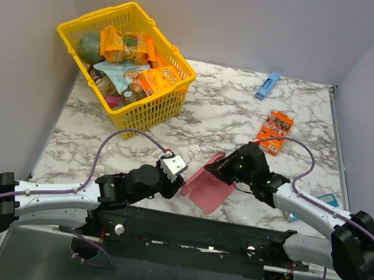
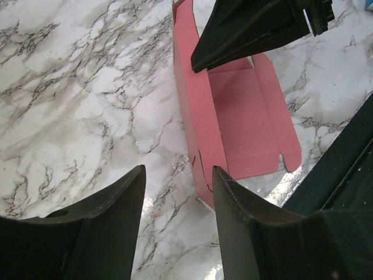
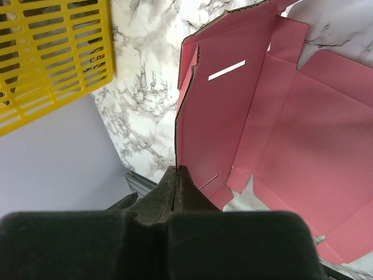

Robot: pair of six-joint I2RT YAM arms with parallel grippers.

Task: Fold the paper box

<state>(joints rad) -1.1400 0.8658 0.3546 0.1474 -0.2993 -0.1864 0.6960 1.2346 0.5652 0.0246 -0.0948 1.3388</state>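
The paper box [image 1: 206, 185] is a pink cut-out sheet with flaps, lying near the table's front middle. My right gripper [image 1: 219, 169] is shut on the edge of one of its side panels and holds that panel upright; in the right wrist view the panel [image 3: 218, 111] rises from the pinched jaws [image 3: 177, 170]. My left gripper [image 1: 178, 180] is open and empty, just left of the sheet. In the left wrist view its fingers [image 2: 178, 175] frame bare marble, with the sheet's near corner [image 2: 233, 128] beside the right finger.
A yellow basket [image 1: 156, 109] full of snack packs stands at the back left. An orange printed snack box [image 1: 274, 131] and a slim blue box [image 1: 268, 85] lie at the back right. The black base rail [image 1: 199, 233] runs along the near edge.
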